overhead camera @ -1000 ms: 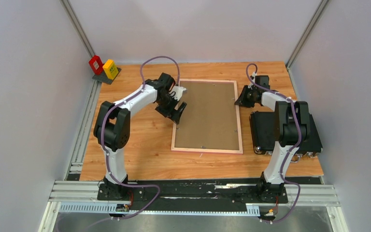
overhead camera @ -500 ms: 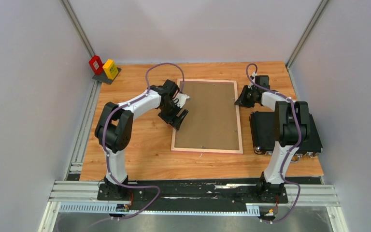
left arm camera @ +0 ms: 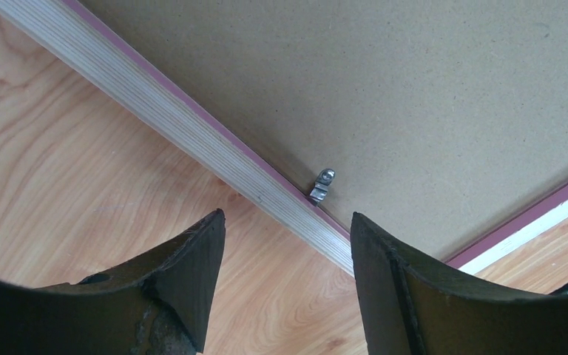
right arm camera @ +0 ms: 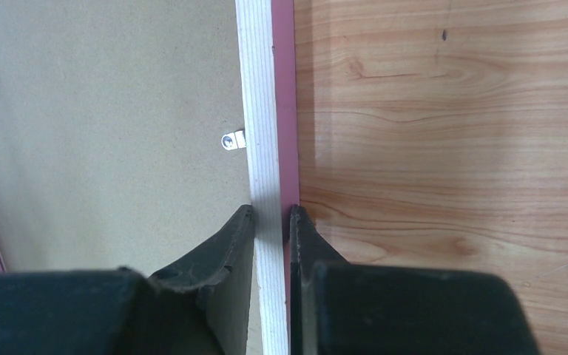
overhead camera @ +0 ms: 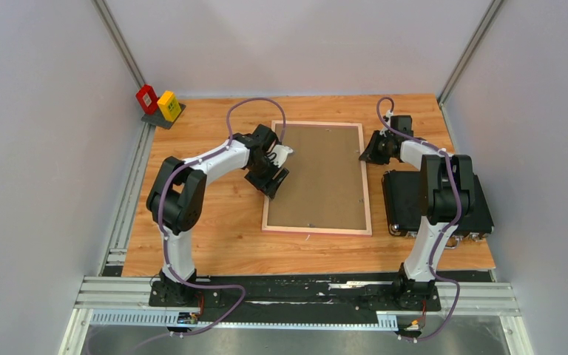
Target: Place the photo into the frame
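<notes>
From above, the frame (overhead camera: 316, 231) lies back-up on the table (overhead camera: 214, 237), with the brown backing board (overhead camera: 325, 177) in it. The photo I cannot see; perhaps it is under that board. My left gripper (overhead camera: 275, 174) hangs at the frame's left side, my right gripper (overhead camera: 370, 151) at its right side.

In the left wrist view my jaws stand apart and hold nothing, just above a small metal tab (left arm camera: 322, 185). I could miss so small a tab and push the frame sideways.

In the right wrist view my jaws pinch the frame's edge. This narrow grip could slip.
</notes>
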`<state>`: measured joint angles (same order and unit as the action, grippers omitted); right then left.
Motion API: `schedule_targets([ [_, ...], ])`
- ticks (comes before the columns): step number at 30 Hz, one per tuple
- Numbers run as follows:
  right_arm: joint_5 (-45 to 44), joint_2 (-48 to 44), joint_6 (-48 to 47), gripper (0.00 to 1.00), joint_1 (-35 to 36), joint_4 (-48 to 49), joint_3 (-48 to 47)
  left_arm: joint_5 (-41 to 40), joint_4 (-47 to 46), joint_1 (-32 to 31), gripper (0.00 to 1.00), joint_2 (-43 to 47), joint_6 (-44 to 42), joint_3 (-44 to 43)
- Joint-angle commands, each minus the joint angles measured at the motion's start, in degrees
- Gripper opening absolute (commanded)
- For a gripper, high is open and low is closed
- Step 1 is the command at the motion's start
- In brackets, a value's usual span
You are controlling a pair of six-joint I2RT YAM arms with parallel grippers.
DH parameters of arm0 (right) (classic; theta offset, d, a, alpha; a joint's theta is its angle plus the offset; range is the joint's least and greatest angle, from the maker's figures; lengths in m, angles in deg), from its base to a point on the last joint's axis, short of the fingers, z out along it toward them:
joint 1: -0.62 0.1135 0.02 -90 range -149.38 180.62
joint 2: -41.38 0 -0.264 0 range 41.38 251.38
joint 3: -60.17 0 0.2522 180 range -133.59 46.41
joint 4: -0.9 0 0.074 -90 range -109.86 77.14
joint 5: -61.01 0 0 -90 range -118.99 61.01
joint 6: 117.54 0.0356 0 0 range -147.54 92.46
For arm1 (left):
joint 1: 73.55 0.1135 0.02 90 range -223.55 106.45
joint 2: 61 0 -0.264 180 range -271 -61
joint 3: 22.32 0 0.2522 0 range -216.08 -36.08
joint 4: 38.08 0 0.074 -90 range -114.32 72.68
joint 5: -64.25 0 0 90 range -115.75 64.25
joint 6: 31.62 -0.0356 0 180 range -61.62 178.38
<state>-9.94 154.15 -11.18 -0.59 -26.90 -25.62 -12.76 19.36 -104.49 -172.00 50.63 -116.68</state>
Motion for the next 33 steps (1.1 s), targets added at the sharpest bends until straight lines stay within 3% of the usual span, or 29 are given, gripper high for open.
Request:
schedule_targets([
  [1, -0.41, -0.8, -0.36, 0.0, -0.43, -0.9, 0.43, -0.8, -1.88, -0.41, 0.7, -0.85, 0.32, -0.71],
  [16, -0.15, -0.7, -0.28, 0.0, -0.65, -0.99, 0.43, -3.09, -4.04, -1.1, 0.64, -2.14, 1.48, 0.69],
  [25, 0.28, -0.5, -0.28, 0.0, -0.89, -1.1, 0.31, -3.33, -4.31, -1.11, 0.52, -2.55, 1.54, 0.79],
  [33, 0.37, -0.39, -0.28, 0.0, -0.9, -1.16, 0.36, -3.19, -4.13, -1.14, 0.48, -2.49, 1.27, 0.91],
])
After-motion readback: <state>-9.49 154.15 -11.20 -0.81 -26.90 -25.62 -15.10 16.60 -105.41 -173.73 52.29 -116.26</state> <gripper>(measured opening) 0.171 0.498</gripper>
